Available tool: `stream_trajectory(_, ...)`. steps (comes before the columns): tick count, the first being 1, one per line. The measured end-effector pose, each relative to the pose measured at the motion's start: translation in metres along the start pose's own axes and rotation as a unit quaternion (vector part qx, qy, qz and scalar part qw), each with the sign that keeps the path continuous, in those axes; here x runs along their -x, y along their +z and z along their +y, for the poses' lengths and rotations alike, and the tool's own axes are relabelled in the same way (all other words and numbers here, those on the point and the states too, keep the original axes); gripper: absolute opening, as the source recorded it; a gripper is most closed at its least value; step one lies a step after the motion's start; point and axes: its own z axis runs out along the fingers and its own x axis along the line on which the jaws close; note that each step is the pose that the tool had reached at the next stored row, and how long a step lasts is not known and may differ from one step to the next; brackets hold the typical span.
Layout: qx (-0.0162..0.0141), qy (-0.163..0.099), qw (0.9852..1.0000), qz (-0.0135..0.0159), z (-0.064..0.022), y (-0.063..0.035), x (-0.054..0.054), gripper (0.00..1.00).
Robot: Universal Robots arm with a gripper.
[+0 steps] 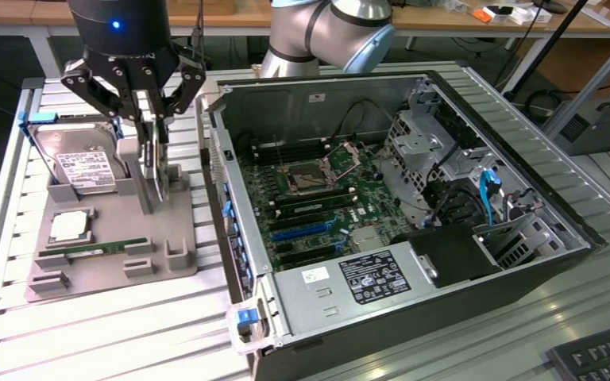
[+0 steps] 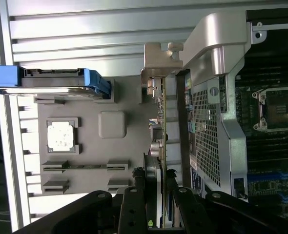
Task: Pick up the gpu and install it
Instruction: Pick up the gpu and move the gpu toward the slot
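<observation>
Step in hand: I think I am lifting the gpu [image 1: 152,178] off the grey tray [image 1: 104,274].
Pincer: my gripper [image 1: 146,131] is right above the tray. Its two fingers are pressed on the top part of the gpu, one on each flat side.
Where the gpu is: it stands upright over the side of the tray that is next to the computer case [image 1: 390,198]. I cannot tell if its bottom edge is free of the tray yet.
How to do it well: I would pull straight up, slow and even. I think any lean could jam the card in its holder or bend it.
Watch out for: the hard drive [image 1: 85,163] stands on the tray just beside the card. The case wall is close to the tray on the other side. I would not swing sideways while the card is low.
How the gpu looks: thin and flat, like a narrow slat seen edge-on. In the wrist view the gpu [image 2: 159,131] is a dark board with small parts on it and a grey metal end.
</observation>
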Motion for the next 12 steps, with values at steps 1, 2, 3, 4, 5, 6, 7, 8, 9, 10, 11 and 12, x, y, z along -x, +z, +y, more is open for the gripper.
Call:
stream_trajectory(1,0.0001,0.0,1.0,0.0,0.0,-0.0004,0.0,0.27)
stream_trajectory(2,0.0002,0.0,1.0,0.0,0.0,-0.0008,0.0,0.27)
stream_trajectory(3,0.0002,0.0,1.0,0.0,0.0,-0.0014,0.0001,0.27)
stream_trajectory(4,0.0003,0.0,1.0,0.0,0.0,-0.0018,0.0001,0.27)
stream_trajectory(5,0.0004,0.0,1.0,0.0,0.0,-0.0023,0.0001,0.27)
stream_trajectory(6,0.0004,0.0,1.0,0.0,0.0001,-0.0027,0.0001,0.27)
stream_trajectory(7,0.0005,0.0,1.0,0.0,0.0001,-0.0034,0.0001,0.27)
stream_trajectory(8,0.0006,0.0,1.0,0.0,0.0001,-0.0041,0.0001,0.27)
stream_trajectory(9,0.0006,0.0,1.0,0.0,0.0001,-0.0045,0.0001,0.27)
stream_trajectory(10,0.0006,0.0,1.0,0.0,0.0001,-0.0053,0.0002,0.27)
stream_trajectory(11,0.0007,0.0,1.0,0.0,0.0001,-0.0056,0.0002,0.27)
stream_trajectory(12,0.0008,0.0,1.0,0.0,0.0001,-0.0059,0.0001,0.27)
